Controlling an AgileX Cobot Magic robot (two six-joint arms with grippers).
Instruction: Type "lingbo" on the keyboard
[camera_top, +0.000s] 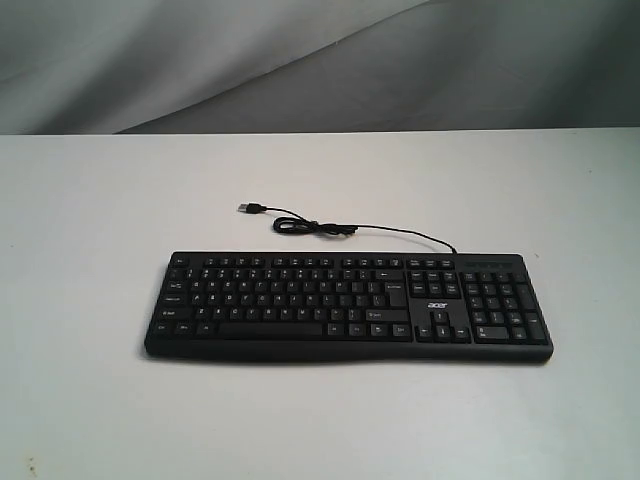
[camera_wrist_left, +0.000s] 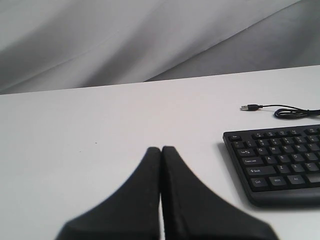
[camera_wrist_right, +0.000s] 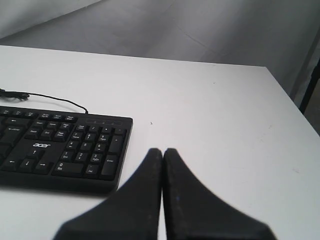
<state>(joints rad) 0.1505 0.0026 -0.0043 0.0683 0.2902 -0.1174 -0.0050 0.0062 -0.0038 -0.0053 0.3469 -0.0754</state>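
I am looking at the keyboard (camera_top: 350, 305), which is lying flat near the middle of the white table (camera_top: 90, 300). Its number pad is on the right in the exterior view and its cable (camera_top: 330, 229) is curling behind it. The left gripper (camera_wrist_left: 161, 150) is pressed closed on nothing, beside the left end of the keyboard. The right gripper (camera_wrist_right: 163, 151) is clenched the same way, empty, just past the number pad end. No key is being touched, so I am judging that the typing is not yet begun. I am planning to use one closed tip as a single finger, coming straight down on "l" only, pressing shortly and lifting fully before the next letter. A tilted approach could be catching a neighbour key.
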